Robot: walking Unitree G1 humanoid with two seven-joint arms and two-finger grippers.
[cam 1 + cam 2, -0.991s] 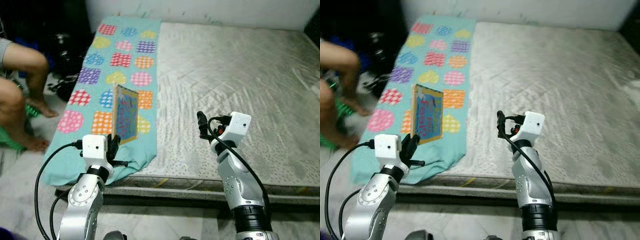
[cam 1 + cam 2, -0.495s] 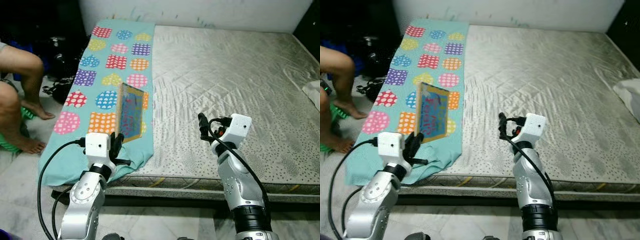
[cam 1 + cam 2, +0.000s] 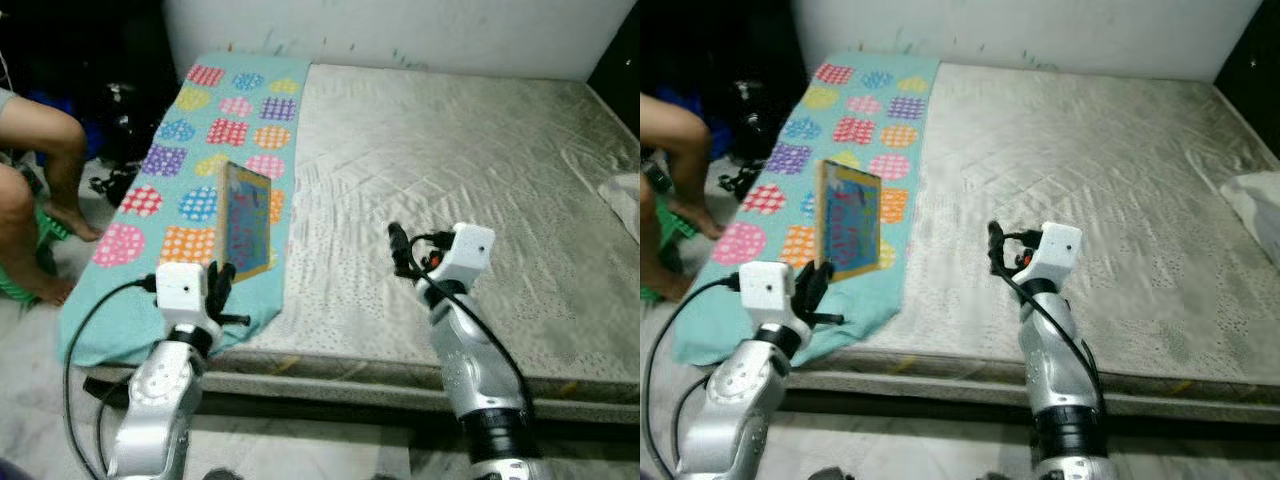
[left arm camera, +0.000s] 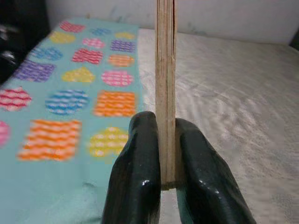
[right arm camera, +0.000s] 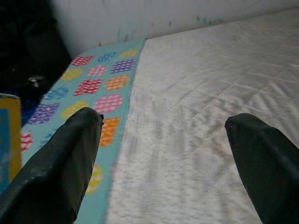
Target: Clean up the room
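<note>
Across the mattress your left gripper clamps the book upright above the dotted sheet, right gripper spread empty, so stowing it remains.

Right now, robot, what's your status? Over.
Left end effector shut on the book, held upright over the patterned sheet. Right end effector open above the mattress. Person's legs at the left bedside.

The left gripper is raised on a bent arm, its fingers clamped together. The right gripper is held forward at similar height, fingers spread wide.
</note>
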